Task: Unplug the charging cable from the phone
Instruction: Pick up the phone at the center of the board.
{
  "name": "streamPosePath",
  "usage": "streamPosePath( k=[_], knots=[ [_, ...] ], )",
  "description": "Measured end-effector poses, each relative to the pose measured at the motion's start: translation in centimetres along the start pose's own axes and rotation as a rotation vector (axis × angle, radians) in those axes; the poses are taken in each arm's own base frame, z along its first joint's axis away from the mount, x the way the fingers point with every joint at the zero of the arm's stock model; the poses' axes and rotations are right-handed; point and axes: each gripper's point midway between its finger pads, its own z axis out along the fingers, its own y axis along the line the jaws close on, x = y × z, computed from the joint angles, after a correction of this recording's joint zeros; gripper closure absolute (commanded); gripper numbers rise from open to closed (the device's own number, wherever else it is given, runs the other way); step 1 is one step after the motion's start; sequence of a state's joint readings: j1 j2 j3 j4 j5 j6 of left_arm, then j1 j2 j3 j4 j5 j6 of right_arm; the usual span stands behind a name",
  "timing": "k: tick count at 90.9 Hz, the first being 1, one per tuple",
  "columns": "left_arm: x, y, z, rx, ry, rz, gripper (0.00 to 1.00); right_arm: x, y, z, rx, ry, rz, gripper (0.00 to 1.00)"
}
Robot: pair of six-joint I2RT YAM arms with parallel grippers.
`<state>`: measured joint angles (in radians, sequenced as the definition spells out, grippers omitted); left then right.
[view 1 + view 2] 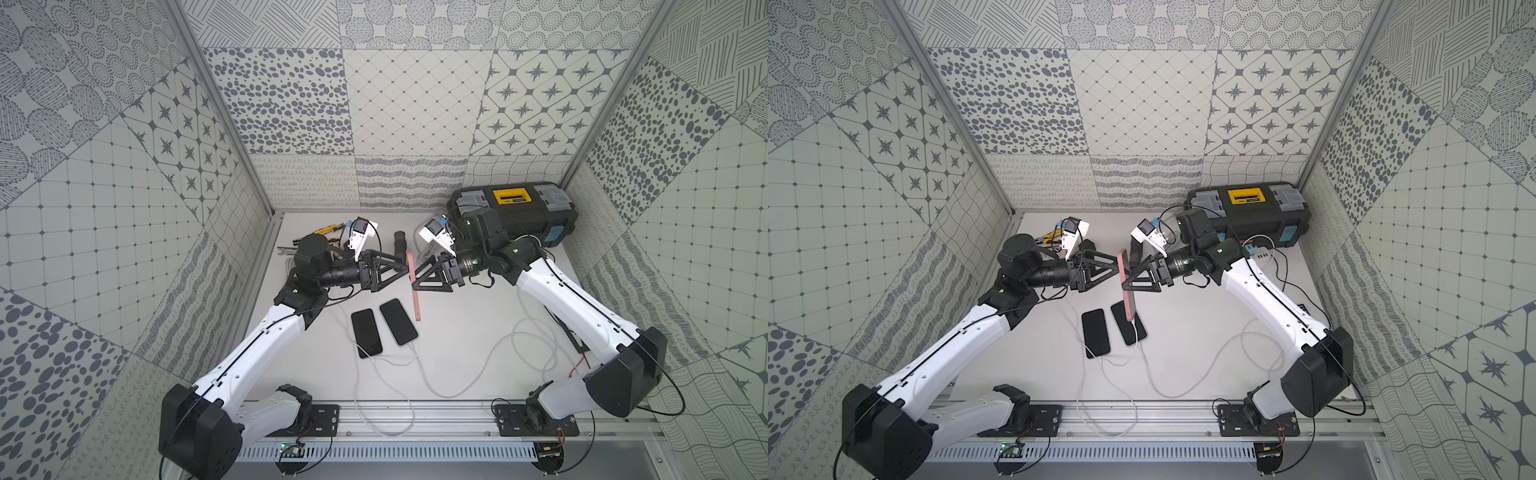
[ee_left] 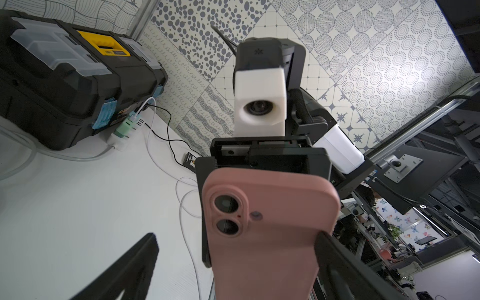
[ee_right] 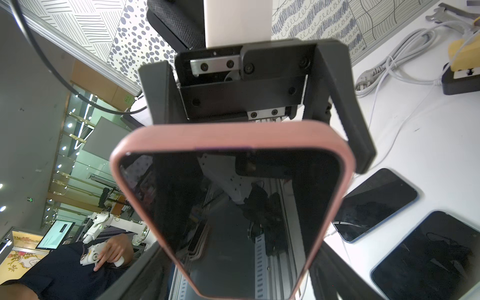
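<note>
Nearest, the charging cable (image 1: 422, 365) loops over the bench (image 1: 478, 299) and climbs to the low end of the pink phone (image 1: 416, 303), apparently plugged in (too small to be sure). The phone is held on edge above the bench by the right gripper (image 1: 414, 276), jaws clamped across its width. Facing its back, the left gripper (image 1: 401, 272) hovers, jaws spread wide. Step in hand: steadying the phone. Next, probably, the left must close on the phone, then the right let go.

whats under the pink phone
The pink phone hangs edge-on in the right gripper over the table. A white cable drops from its lower end, next to two black phones. In a top view it hides part of one; the plug is too small to see.
</note>
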<state>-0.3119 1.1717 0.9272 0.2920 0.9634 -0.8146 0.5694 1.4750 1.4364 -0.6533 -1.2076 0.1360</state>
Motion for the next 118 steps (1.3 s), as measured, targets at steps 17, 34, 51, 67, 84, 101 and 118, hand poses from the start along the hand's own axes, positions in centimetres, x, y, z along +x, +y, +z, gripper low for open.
streamPosePath(
  k=[17, 34, 51, 67, 84, 101, 118],
  knots=[
    [0.4, -0.4, 0.2, 0.04, 0.008, -0.017, 0.02, -0.1, 0.2, 0.1, -0.01, 0.002, -0.018, 0.36],
    [0.6, -1.7, 0.2, 0.088, 0.018, -0.014, 0.02, -0.1, 0.1, 0.2, -0.016, 0.004, -0.017, 0.36],
    [0.4, -3.5, -0.3, 0.133, 0.015, 0.031, 0.02, -0.1, 0.1, 0.2, -0.018, 0.005, -0.015, 0.36],
    [0.4, -3.8, -0.3, 0.147, 0.023, 0.024, 0.02, -0.1, 0.2, 0.2, -0.024, 0.007, -0.014, 0.37],
    [0.4, -3.5, -0.1, 0.152, 0.029, 0.009, 0.02, 0.0, 0.3, 0.3, -0.027, 0.01, -0.015, 0.37],
    [0.3, -3.1, 0.1, 0.148, 0.034, -0.006, 0.02, 0.2, 0.6, 0.7, -0.037, 0.018, -0.018, 0.38],
    [0.3, -2.6, 0.4, 0.143, 0.04, -0.019, 0.02, 0.3, 0.9, 1.0, -0.05, 0.028, -0.021, 0.38]
  ],
)
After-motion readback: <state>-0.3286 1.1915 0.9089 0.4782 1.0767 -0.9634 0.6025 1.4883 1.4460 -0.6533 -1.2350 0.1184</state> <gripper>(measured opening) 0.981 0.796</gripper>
